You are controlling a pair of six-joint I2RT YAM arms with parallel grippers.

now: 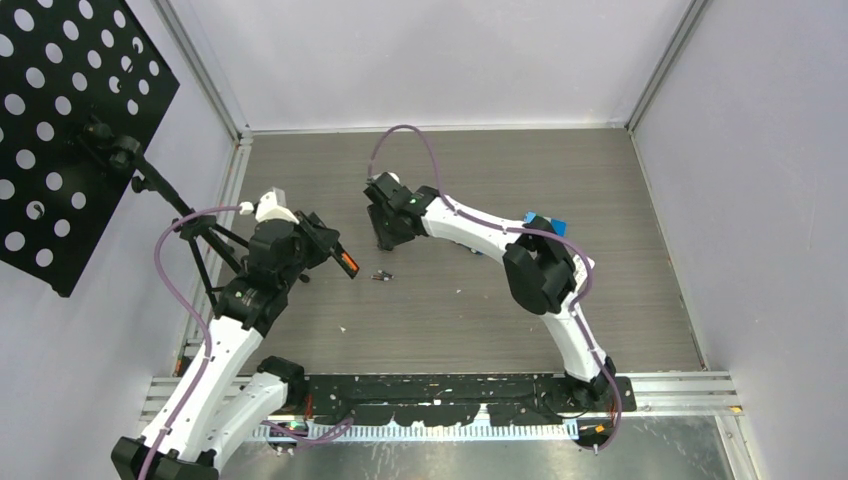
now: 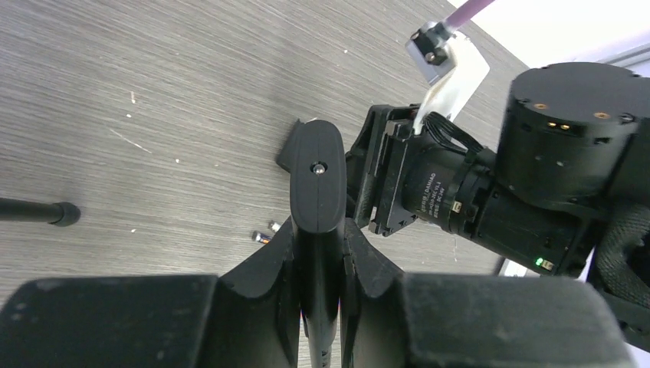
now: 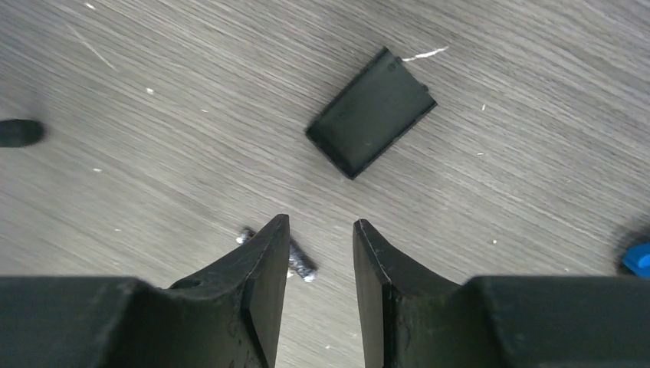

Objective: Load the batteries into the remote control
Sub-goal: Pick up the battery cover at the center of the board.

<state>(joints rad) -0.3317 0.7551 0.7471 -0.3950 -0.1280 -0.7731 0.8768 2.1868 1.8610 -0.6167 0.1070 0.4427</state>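
A grey wood-grain table (image 1: 450, 320) sits between pale walls (image 1: 430, 60). Tiny dark cylindrical batteries (image 3: 300, 263) lie loose. Your left gripper (image 2: 320, 253) clamps the slim black remote (image 2: 316, 176); your right gripper (image 3: 318, 230) stands parted, empty.

Place: robotics lab, closed test cell.
Enclosure: plain white walls (image 1: 430, 60) in alu. frame (image 1: 207, 70).
Rig: left arm (image 1: 230, 330) & right arm (image 1: 560, 300), white-black, bolted to black rail (image 1: 440, 385) at near edge; purple cables (image 1: 400, 135) on both.
Surface: grey wood-grain desk (image 1: 450, 330).
Extras: black perforated board (image 1: 70, 120) on tripod (image 1: 160, 190), left side.
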